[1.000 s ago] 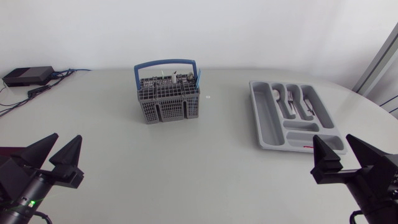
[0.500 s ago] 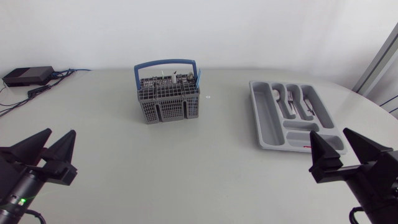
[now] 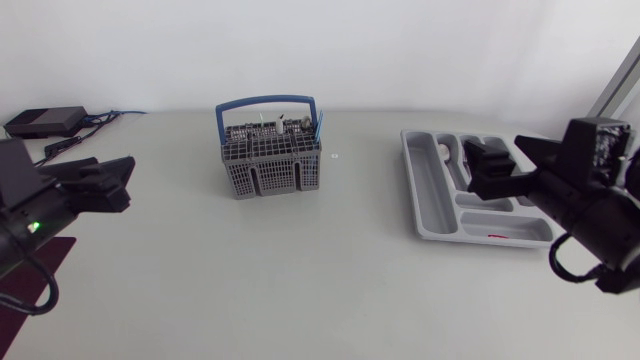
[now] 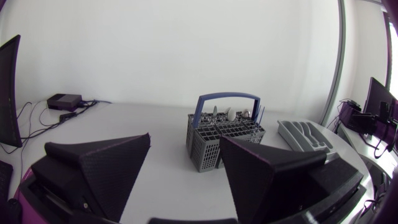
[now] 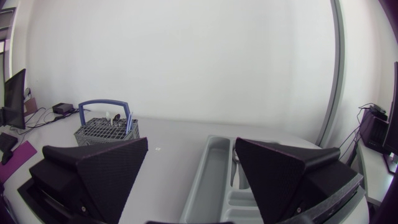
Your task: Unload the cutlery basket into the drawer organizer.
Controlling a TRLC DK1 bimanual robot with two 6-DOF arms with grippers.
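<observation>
The left gripper (image 4: 185, 138) has its 2 wedge fingers spread wide with nothing between them. It hangs over the left part of the table (image 3: 200, 270), aimed at the cutlery basket (image 3: 270, 160), which in the left wrist view sits framed in the gap between the fingers but well apart from them. This looks like a lining-up pose ahead of a first reach.

The right gripper (image 5: 191, 139) is likewise spread and empty. It hangs above the drawer organizer (image 3: 424, 190), with the tray's long side compartment running away beneath its fingers; from there it would be well placed to set pieces down.

The basket is grey mesh with a blue handle (image 3: 266, 101) arched upright over it. It stands towards the back of the table, left of the middle, and is loaded with cutlery (image 3: 286, 125) standing on end, so the unloading appears barely begun. The organizer lies flat to the right, well apart from the basket, its compartments open upward. A thin red item (image 3: 495, 236) lies in its nearest cross compartment. A small white scrap (image 3: 335, 156) lies between basket and tray.
</observation>
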